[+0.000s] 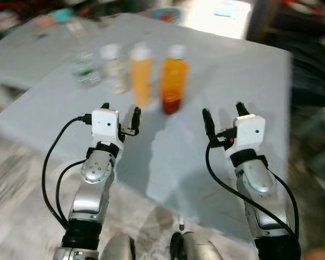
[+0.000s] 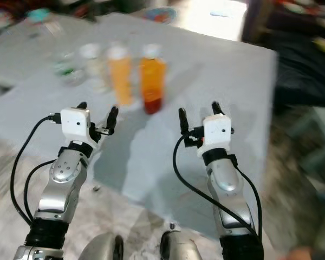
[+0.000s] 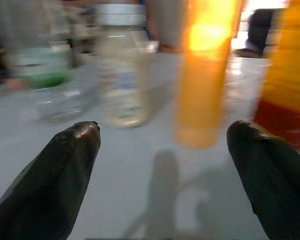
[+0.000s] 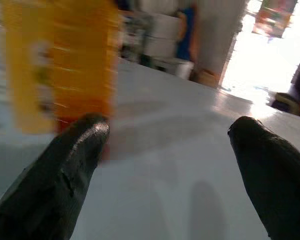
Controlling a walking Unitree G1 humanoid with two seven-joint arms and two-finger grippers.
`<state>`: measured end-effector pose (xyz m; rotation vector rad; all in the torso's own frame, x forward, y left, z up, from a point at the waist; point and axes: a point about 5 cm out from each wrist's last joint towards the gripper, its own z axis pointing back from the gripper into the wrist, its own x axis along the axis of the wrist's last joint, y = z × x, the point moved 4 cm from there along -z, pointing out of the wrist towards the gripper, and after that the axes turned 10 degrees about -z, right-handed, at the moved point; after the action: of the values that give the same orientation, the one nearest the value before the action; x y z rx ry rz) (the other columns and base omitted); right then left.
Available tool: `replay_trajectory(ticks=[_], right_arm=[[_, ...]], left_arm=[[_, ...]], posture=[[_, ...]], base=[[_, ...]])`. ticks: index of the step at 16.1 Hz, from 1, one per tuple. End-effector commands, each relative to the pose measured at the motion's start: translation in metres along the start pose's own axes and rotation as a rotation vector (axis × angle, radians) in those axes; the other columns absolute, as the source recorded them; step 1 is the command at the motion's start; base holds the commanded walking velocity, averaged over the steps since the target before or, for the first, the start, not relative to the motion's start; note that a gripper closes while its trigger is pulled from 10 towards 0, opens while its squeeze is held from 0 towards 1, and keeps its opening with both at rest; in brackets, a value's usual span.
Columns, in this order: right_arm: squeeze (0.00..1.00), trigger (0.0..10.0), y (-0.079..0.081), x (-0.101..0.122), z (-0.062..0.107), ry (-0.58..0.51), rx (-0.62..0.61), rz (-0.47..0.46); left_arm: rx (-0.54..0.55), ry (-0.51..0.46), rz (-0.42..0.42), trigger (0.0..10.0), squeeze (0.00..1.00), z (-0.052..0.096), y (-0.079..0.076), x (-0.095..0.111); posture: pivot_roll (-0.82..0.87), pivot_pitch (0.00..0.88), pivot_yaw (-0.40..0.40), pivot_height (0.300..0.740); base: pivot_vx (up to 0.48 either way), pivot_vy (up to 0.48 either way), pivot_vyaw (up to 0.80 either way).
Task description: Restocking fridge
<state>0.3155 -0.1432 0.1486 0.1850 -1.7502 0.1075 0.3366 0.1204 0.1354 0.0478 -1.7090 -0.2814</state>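
Note:
Several bottles stand in a row on a grey table [image 1: 233,70]: a clear one with a green label [image 1: 84,69], a pale cream one [image 1: 114,67], a light orange one [image 1: 142,76] and a darker orange one with a red base [image 1: 173,80]. My left gripper [image 1: 121,111] hovers open just in front of the light orange bottle [image 3: 205,85], with nothing between its fingers. My right gripper [image 1: 223,114] is open too, level with the left one and to the right of the dark orange bottle [image 4: 80,60]. Motion blur softens all views.
The table's near edge [image 1: 168,208] runs diagonally under my forearms, with patterned floor [image 1: 21,184] below it. Small clutter [image 1: 165,13] lies at the table's far end. Dark furniture [image 1: 314,59] stands close on the right. Bare tabletop lies ahead of the right gripper.

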Motion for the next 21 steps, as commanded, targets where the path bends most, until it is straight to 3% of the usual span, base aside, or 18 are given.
replay_trajectory(ticks=[1, 4, 6, 10, 13, 21], right_arm=[[0.0, 10.0, 0.001, 0.011, -0.005, -0.038, 0.021, 0.025], [0.0, 10.0, -0.013, 0.026, -0.014, -0.088, -0.011, 0.055], [0.0, 10.0, -0.013, 0.033, -0.015, -0.12, 0.002, 0.113], [0.0, 10.0, -0.013, 0.047, -0.028, -0.161, 0.029, 0.142], [0.0, 10.0, -0.004, 0.056, -0.049, -0.163, 0.143, 0.172], [0.0, 10.0, 0.009, 0.08, -0.088, -0.22, 0.2, 0.153]], left_arm=[[0.006, 0.007, -0.009, 10.0, 0.0, 0.001, 0.001, -0.002], [0.006, 0.008, -0.015, 10.0, 0.0, 0.001, 0.002, -0.002], [0.004, 0.008, -0.017, 10.0, 0.0, 0.002, 0.002, -0.002], [0.001, 0.014, -0.021, 10.0, 0.0, 0.004, 0.002, -0.004], [-0.005, 0.019, -0.021, 10.0, 0.0, 0.004, 0.002, -0.004], [-0.024, 0.026, -0.022, 10.0, 0.0, 0.007, 0.001, -0.003]], posture=[[-0.01, 0.101, -0.01, 0.74], [-0.01, 0.105, -0.007, 0.74], [-0.01, 0.11, -0.005, 0.74], [0.0, 0.128, 0.008, 0.74], [0.01, 0.132, 0.009, 0.74], [0.04, 0.142, 0.033, 0.74]], base=[[0.0, 0.0, 0.77], [0.0, 0.0, 0.39], [0.0, 0.0, 0.0], [0.0, 0.0, 0.0], [0.0, 0.0, 0.0], [0.0, 0.0, 0.0]])
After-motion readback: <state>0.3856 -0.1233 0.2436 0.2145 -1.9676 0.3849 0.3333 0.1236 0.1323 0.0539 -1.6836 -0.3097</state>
